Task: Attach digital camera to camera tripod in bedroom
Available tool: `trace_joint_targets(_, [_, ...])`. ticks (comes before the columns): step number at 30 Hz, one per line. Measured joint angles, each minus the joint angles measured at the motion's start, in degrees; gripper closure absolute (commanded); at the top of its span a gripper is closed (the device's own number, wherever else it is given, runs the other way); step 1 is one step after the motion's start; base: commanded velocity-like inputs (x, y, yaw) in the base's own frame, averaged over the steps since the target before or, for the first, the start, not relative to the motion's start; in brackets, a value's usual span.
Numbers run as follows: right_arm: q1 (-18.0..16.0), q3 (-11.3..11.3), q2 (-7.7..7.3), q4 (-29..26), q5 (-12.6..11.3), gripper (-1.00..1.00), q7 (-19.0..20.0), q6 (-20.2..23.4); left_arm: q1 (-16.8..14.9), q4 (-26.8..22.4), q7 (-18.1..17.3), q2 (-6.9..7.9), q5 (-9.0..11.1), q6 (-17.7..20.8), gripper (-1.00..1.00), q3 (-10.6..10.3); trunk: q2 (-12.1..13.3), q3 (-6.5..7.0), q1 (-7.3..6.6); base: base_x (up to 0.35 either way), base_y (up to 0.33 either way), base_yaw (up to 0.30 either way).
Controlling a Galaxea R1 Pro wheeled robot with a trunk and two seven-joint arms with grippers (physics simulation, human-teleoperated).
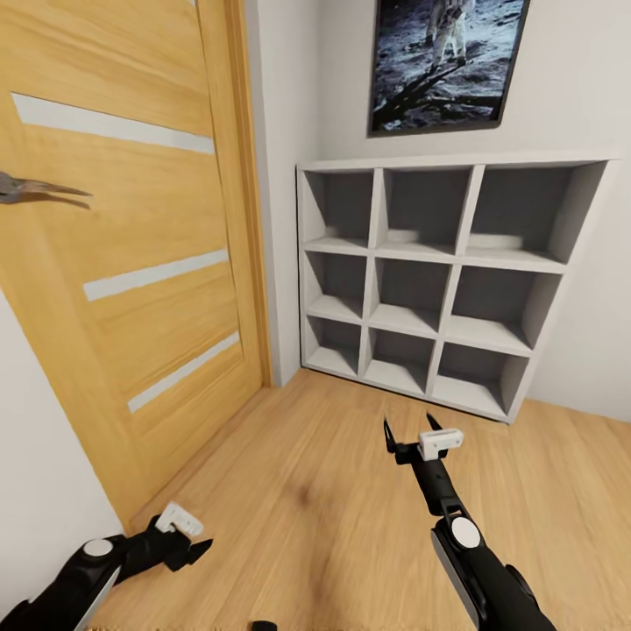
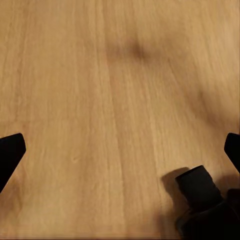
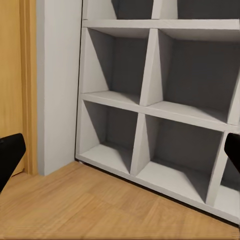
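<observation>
The robot is facing a corner of the bedroom, and neither the camera nor the tripod is appearing here, so where they are cannot be told from this spot. A wooden door (image 1: 131, 263) with pale horizontal stripes and a metal lever handle (image 1: 35, 188) is filling the left of the head view, and a white cube shelf (image 1: 443, 280) with three rows of three open, bare compartments is standing against the pale grey wall (image 1: 578, 105). A framed moon-landing picture (image 1: 447, 61) is hanging above the shelf. Light wood floor (image 1: 298, 499) is stretching between the robot and the shelf. The right gripper (image 1: 409, 427) is reaching forward above the floor, its jaws spread apart and holding nothing, pointing toward the lower shelf compartments, which its wrist view is showing close up. The left gripper (image 1: 188, 550) is hanging low beside the robot's body, aimed down at the floorboards; its wrist view is showing the dark tips at the picture's two edges, so the jaws are spread wide and carrying nothing too. Both arms seem to be held tucked and free because the robot is probably travelling or looking around for the task's things rather than handling anything yet.
</observation>
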Motion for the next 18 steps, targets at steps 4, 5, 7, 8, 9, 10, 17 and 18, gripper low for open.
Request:
trace_joint_targets(4, [0.0,0.03,0.0,0.13,0.0,-1.0,0.0,0.01,-0.01,0.39,-0.47,0.29,0.0,-0.08,-1.0,0.39,-0.05,-0.89,0.1,0.0,0.0,0.0])
trace_joint_targets(5, [0.0,0.04,0.0,0.15,0.0,-1.0,0.0,0.01,-0.01,0.45,-0.54,0.36,0.0,-0.1,-1.0,0.53,-0.07,-1.11,0.13,0.0,0.0,0.0])
trace_joint_targets(7, [0.0,0.04,0.0,0.21,0.0,-1.0,0.0,0.0,-0.01,0.57,-0.72,0.58,0.02,-0.18,-1.0,1.01,-0.09,-1.55,0.18,0.0,0.0,0.0])
trace_joint_targets(8, [0.0,0.05,0.0,0.26,0.0,-1.0,0.0,-0.03,-0.01,0.6,-0.81,0.69,0.01,-0.24,-1.0,1.42,-0.11,-1.77,0.21,0.0,0.0,0.0])
trace_joint_targets(9, [0.0,0.05,0.0,0.27,0.0,-1.0,0.0,-0.03,-0.01,0.56,-0.84,0.71,0.01,-0.27,-1.0,1.52,-0.12,-2.0,0.23,0.0,0.0,0.0])
trace_joint_targets(10, [0.0,0.05,0.0,0.28,0.0,-1.0,0.0,-0.02,-0.01,0.49,-0.85,0.73,0.01,-0.28,-1.0,1.58,-0.14,-2.22,0.26,0.0,0.0,0.0])
trace_joint_targets(17, [0.0,0.05,0.0,0.38,0.0,-1.0,0.0,-0.04,0.0,-1.58,-0.9,0.8,0.01,-0.18,-1.0,1.61,-0.23,-3.77,0.44,0.0,0.0,0.0])
trace_joint_targets(18, [0.0,0.05,0.0,0.41,0.0,-1.0,0.0,-0.05,0.01,-1.73,-0.9,0.8,0.01,-0.18,-1.0,1.6,-0.24,-3.99,0.46,0.0,0.0,0.0])
